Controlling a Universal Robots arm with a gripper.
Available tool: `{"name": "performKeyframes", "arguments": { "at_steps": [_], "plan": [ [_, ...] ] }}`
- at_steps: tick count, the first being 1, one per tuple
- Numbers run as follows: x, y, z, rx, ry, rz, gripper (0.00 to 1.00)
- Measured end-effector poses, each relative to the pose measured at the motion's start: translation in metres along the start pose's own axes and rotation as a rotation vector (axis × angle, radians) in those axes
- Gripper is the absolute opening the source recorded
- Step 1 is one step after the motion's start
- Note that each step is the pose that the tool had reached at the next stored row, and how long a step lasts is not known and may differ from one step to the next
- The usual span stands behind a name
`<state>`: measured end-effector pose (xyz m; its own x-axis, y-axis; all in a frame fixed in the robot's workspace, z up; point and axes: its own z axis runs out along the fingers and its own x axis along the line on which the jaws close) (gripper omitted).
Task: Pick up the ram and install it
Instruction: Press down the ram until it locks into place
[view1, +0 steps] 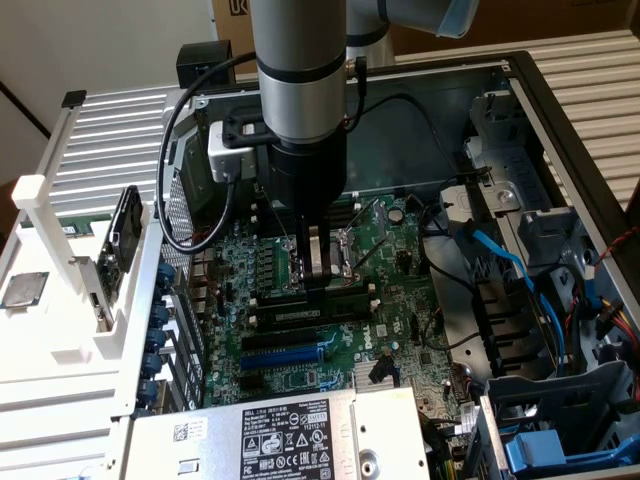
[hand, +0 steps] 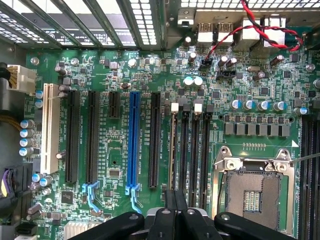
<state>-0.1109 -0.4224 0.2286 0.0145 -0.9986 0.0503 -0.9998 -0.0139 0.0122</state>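
You've got 1 ram (hand: 173, 150), 1 gripper (hand: 175, 194); 1 blue exp slot (hand: 134, 140), 1 white slot (hand: 48, 127), 1 CPU socket (hand: 252, 192), 1 mobo (hand: 118, 147)

This looks like a robotics lab or electronics workshop: 1 robot arm (view1: 300, 80) hangs over an opened desktop computer case (view1: 425, 140) with its green motherboard (view1: 385, 300) bare, a white parts rack (view1: 40, 200) beside it, a cardboard box (view1: 545, 25) behind.

Plain pale wall (view1: 100, 40) behind, brown cardboard box (view1: 560, 35) at the far edge of a white slatted tabletop (view1: 115, 140). Bright, even light, bit of glare on the slats.
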Motion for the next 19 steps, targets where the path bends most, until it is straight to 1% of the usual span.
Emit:
{"name": "performKeyframes", "arguments": {
  "at_steps": [6,7,17,19],
  "plan": [
    [0.0000,0.0000,0.0008,0.0000,-0.0001,0.001,0.10],
    [-0.0001,-0.0001,0.0013,0.0003,-0.0008,0.002,0.10],
    [0.0000,0.0000,0.0013,-0.0001,-0.0004,0.004,0.10],
    [-0.0001,0.0000,-0.0005,0.0007,-0.0020,0.004,0.10]
  ]
}}
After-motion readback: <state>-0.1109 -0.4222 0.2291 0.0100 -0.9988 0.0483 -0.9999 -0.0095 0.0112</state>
